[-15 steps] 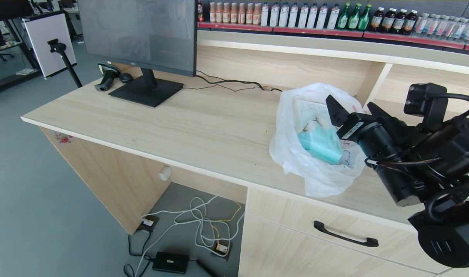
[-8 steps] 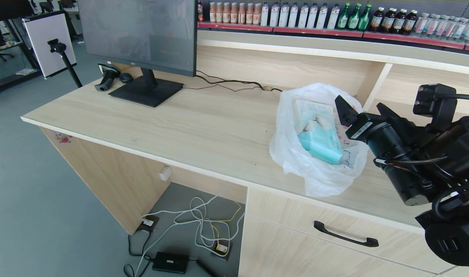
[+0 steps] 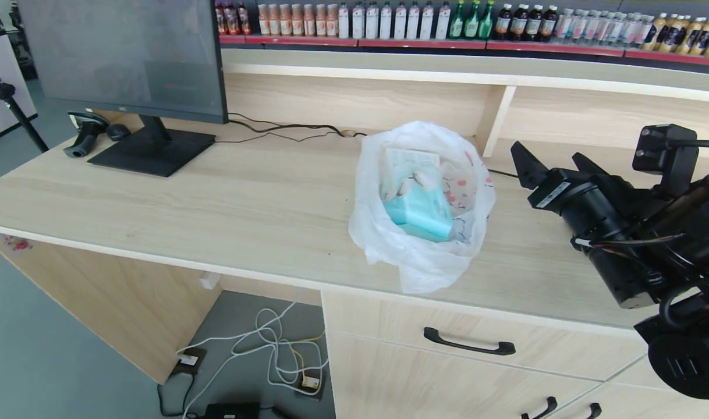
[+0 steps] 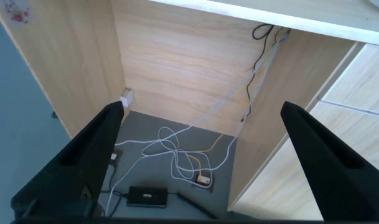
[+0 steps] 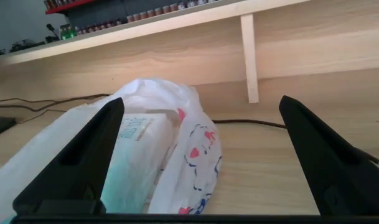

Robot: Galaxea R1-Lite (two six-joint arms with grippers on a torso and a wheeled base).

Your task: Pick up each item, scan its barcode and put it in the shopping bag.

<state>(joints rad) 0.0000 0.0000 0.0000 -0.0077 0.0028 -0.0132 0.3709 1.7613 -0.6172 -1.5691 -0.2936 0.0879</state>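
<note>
A white plastic shopping bag (image 3: 415,259) stands open on the wooden counter (image 3: 261,209). Inside it lies a teal and white tissue pack (image 3: 418,206). My right gripper (image 3: 555,166) hovers open and empty just right of the bag, above the counter. The right wrist view looks at the bag (image 5: 189,155) and the pack (image 5: 136,162) between the spread fingers of the right gripper (image 5: 200,106). My left gripper (image 4: 201,112) hangs open and empty at about counter level, facing the floor cables (image 4: 177,155).
A monitor (image 3: 127,58) and a handheld scanner (image 3: 87,131) stand at the counter's far left. A wooden divider (image 3: 494,119) rises behind the bag, below a shelf of bottles (image 3: 447,17). Drawers with black handles (image 3: 468,346) sit under the counter.
The head camera has panned, shifting the whole scene. The right gripper has drawn back to the right, away from the bag's mouth. The bag and pack lie as before.
</note>
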